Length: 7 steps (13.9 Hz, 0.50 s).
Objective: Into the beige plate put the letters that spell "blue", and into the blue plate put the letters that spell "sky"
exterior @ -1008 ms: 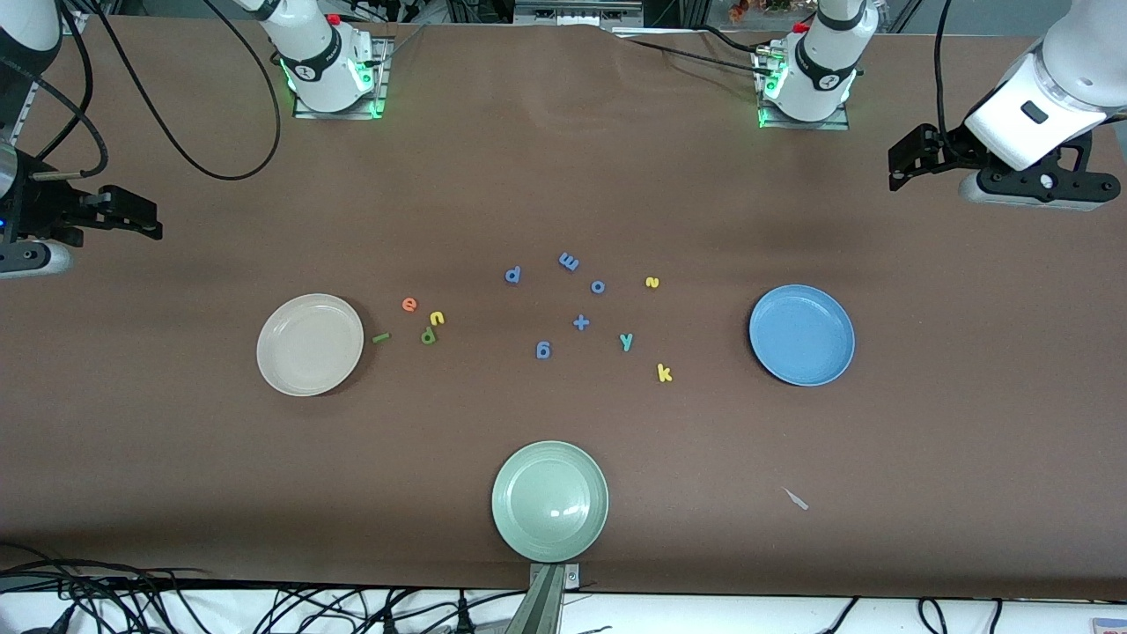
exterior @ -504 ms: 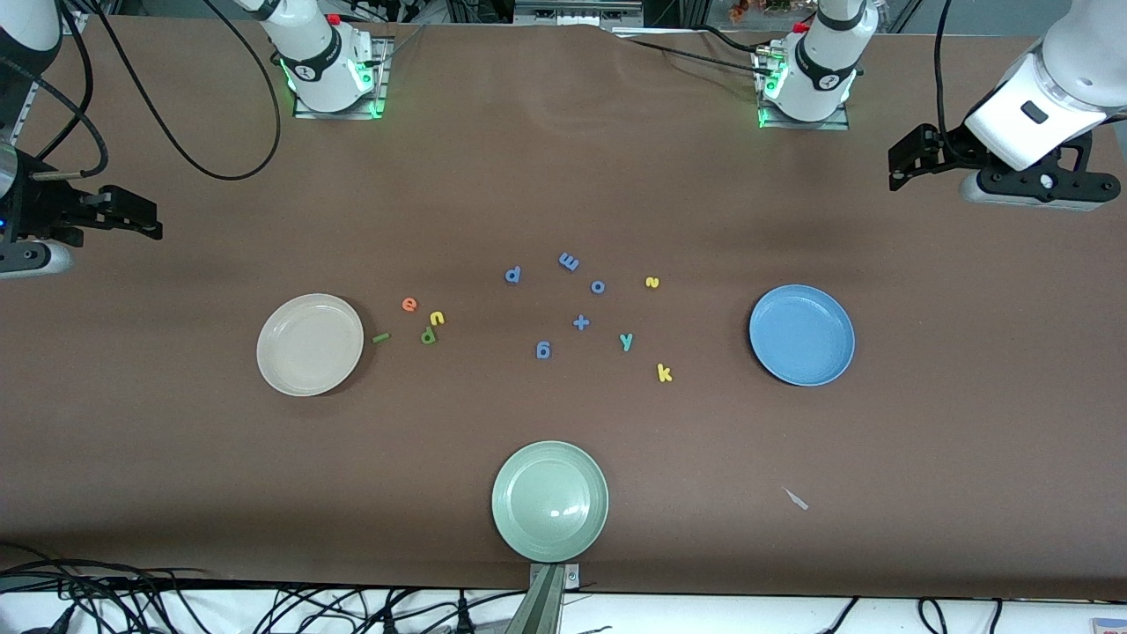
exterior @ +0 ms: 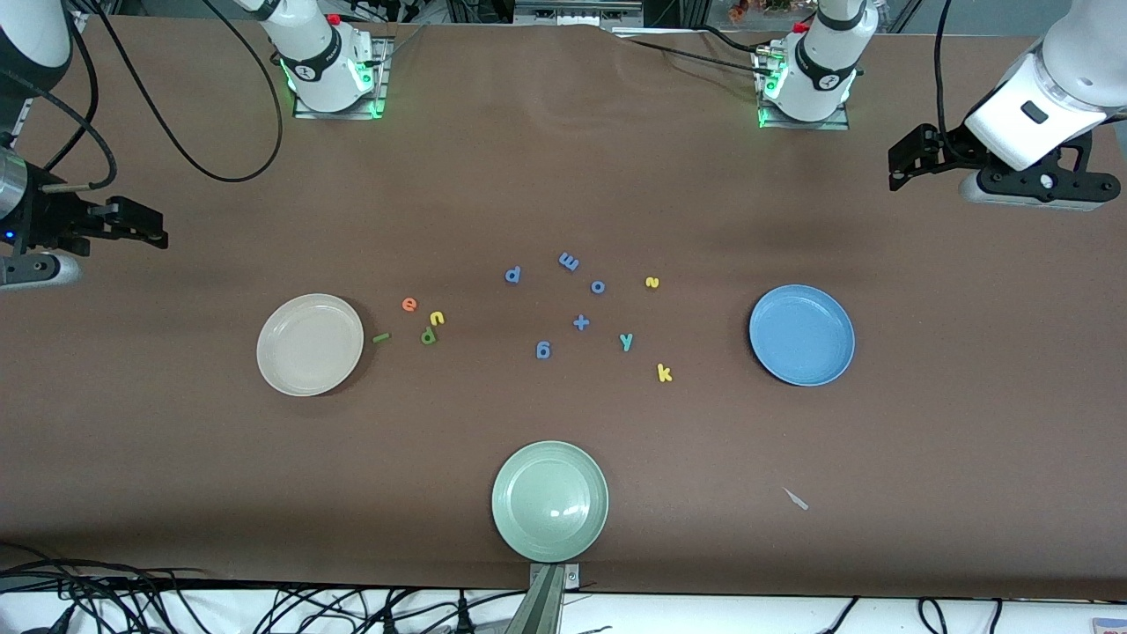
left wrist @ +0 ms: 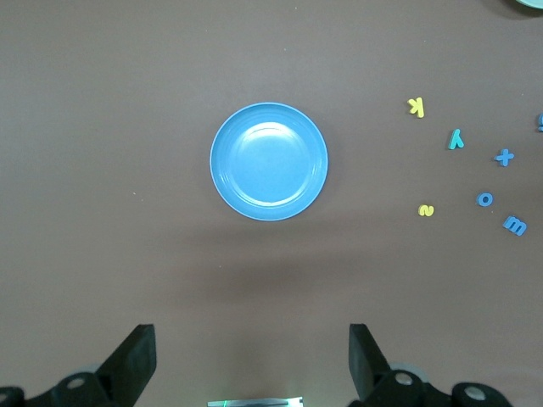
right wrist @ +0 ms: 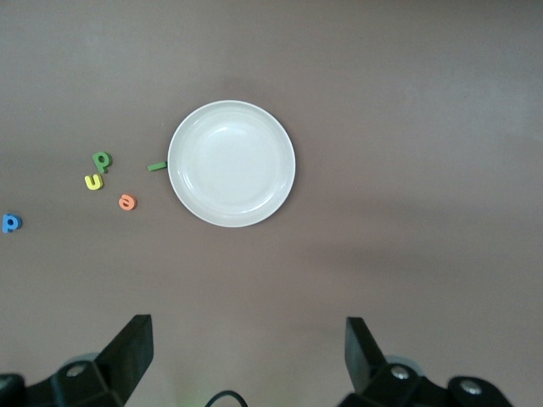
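The empty beige plate (exterior: pixel 310 344) lies toward the right arm's end. Beside it are the orange e (exterior: pixel 409 305), yellow u (exterior: pixel 437 318), olive p (exterior: pixel 428 335) and green l (exterior: pixel 380 337), which lies at the rim. The empty blue plate (exterior: pixel 801 335) lies toward the left arm's end, with the yellow s (exterior: pixel 651 283), teal y (exterior: pixel 626 341) and yellow k (exterior: pixel 665 373) nearby. My right gripper (exterior: pixel 158 227) hangs open and empty high over the table's edge, the beige plate (right wrist: pixel 231 163) in its wrist view. My left gripper (exterior: pixel 896 167) hangs open, the blue plate (left wrist: pixel 268 161) in its wrist view.
Blue letters p (exterior: pixel 513 275), m (exterior: pixel 569 261), o (exterior: pixel 598 287), g (exterior: pixel 543 350) and a blue plus sign (exterior: pixel 581 322) are scattered mid-table. A pale green plate (exterior: pixel 549 500) sits near the front edge. A small pale scrap (exterior: pixel 796 499) lies toward the left arm's end.
My right gripper has shifted slightly toward the table's middle. The left arm, letters and plates have not moved.
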Each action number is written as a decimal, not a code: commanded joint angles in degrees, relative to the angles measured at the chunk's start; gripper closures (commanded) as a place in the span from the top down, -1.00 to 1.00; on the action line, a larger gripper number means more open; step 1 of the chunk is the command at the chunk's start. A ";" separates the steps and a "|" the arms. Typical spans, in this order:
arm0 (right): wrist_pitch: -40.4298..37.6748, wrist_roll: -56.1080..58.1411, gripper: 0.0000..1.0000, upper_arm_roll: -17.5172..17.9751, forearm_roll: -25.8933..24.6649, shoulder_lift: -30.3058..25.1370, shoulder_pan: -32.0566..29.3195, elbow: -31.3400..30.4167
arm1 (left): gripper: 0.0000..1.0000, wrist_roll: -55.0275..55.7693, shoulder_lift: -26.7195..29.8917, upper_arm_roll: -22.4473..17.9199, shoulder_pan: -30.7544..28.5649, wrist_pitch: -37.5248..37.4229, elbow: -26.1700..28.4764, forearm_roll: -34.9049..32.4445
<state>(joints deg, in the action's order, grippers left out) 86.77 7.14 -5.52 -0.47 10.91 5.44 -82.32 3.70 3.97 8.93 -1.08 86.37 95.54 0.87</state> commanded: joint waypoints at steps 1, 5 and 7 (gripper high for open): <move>0.58 -0.02 1.00 0.07 1.78 2.36 -0.52 1.73 | 1.00 -0.72 -1.50 -0.05 0.29 -0.33 -1.84 -0.87; 3.21 0.06 1.00 0.07 1.70 7.26 -0.35 1.73 | 1.00 -0.19 -8.61 0.03 1.87 -0.33 -6.84 -1.04; 5.41 0.93 1.00 0.07 2.05 8.51 -0.52 1.64 | 1.00 -0.27 -14.58 0.03 2.40 -0.24 -11.14 -0.87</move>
<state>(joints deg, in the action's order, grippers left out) 90.96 7.14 -5.52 0.28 17.46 5.41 -82.35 3.70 -3.50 8.98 0.30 87.11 91.47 0.87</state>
